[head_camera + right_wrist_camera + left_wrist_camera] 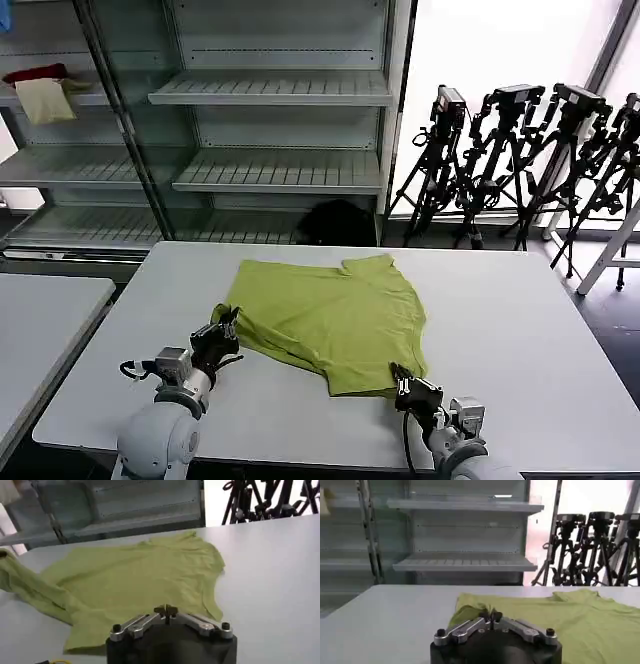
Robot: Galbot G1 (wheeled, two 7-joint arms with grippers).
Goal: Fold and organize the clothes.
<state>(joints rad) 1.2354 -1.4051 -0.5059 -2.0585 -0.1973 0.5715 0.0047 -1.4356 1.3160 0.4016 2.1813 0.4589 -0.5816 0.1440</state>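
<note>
The left gripper (228, 325) sits low over the table, its fingers pressed together on a bunched fold at the left edge of the lime-green T-shirt (335, 320); the left wrist view shows the fingertips (491, 616) meeting with green fabric just at them. The right gripper (401, 380) is down at the shirt's near shoulder, toward the table's front edge, and in the right wrist view its fingers (167, 611) are likewise closed together at the fabric's edge. Between the two grippers the shirt lies mostly flat, plain side up, across the middle of the white table (520, 330), its neck toward the right. A second table (40, 320) stands to the left. Beyond the far edge stand empty metal shelves (275, 90), with camera tripods (530, 150) to their right.
</note>
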